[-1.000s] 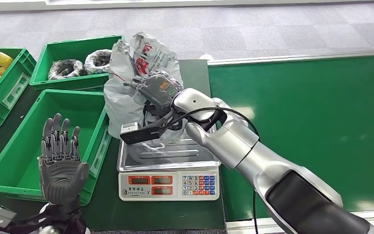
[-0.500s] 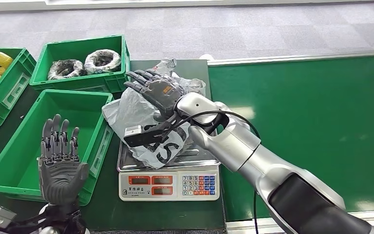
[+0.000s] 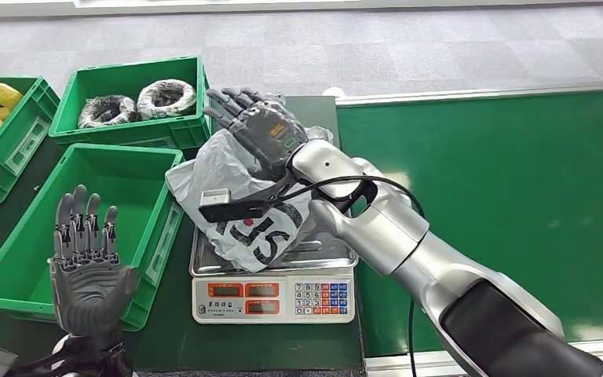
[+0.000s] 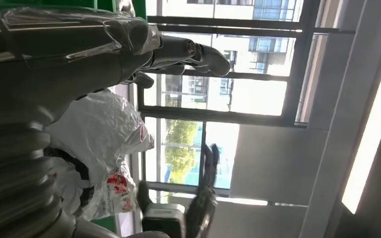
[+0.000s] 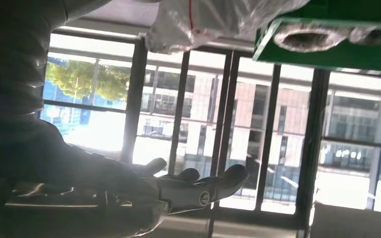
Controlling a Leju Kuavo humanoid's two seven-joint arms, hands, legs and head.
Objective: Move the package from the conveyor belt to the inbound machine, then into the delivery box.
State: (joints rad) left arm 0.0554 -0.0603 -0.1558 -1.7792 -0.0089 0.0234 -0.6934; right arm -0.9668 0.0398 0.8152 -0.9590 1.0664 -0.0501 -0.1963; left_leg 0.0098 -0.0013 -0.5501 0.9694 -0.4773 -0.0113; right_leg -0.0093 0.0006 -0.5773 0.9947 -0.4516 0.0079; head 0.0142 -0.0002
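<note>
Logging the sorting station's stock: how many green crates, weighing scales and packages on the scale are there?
Green crates: 3 (front, back, far-left)
Weighing scales: 1
Packages on the scale: 1
Total: 5

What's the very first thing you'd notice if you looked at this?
A big silver arm reaches in from the lower right, its right hand open above a crinkly grey package lying on the scale in the middle. On the left, the left hand is raised with fingers spread, in front of an empty green bin.
</note>
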